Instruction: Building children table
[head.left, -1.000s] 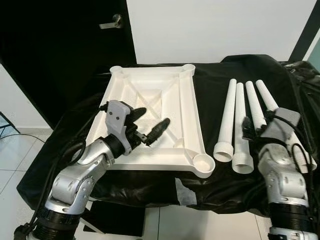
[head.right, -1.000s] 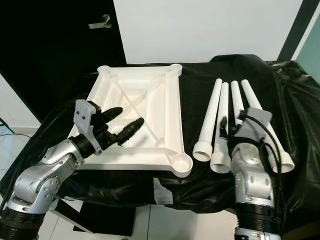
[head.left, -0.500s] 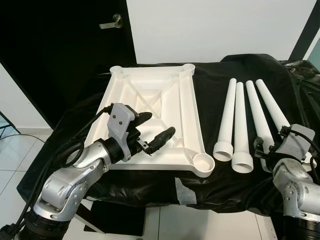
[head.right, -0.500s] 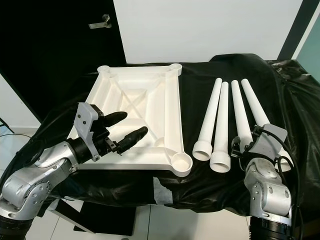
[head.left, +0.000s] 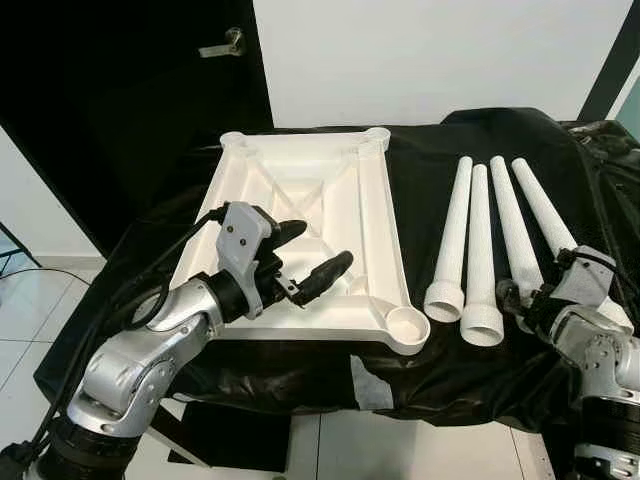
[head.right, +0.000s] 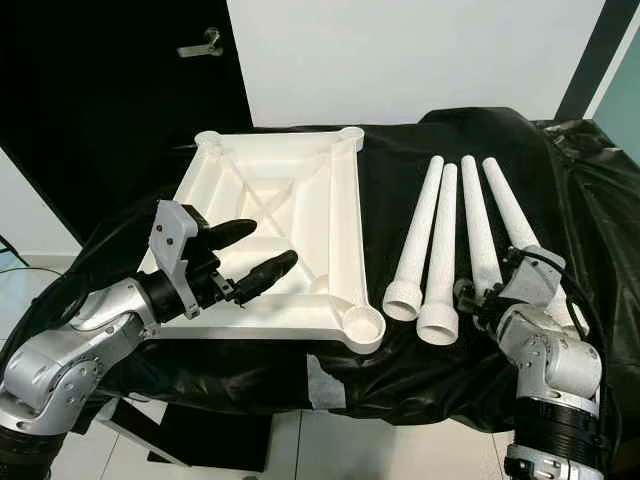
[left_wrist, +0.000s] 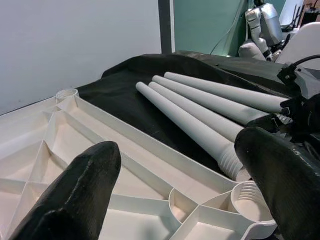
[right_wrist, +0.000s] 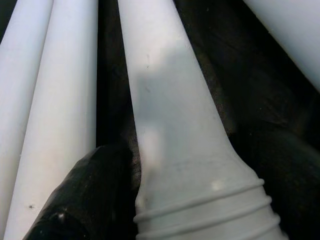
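The white ribbed table top (head.left: 382, 215) lies upside down on the black cloth, with a round socket (head.left: 408, 324) at its near right corner. Four white legs lie side by side to its right; the third from the left (head.left: 508, 225) has its threaded end nearest me. My left gripper (head.left: 322, 246) hovers open over the top's near part, nothing between its fingers (left_wrist: 90, 170). My right gripper (head.left: 535, 283) sits low at that third leg's thick end, open, a finger on each side. In the right wrist view one finger (right_wrist: 85, 190) rests against the leg (right_wrist: 170, 110).
The black cloth (head.left: 420, 160) covers the whole work table and drapes over its front edge, where a pale patch (head.left: 372, 385) shows. A black door with a handle (head.left: 225, 42) stands at the back left. Another robot (left_wrist: 265, 20) stands far off.
My right arm has come down from above the legs and its gripper now straddles the third leg's thick end. My left gripper has shifted slightly right over the table top, still open.
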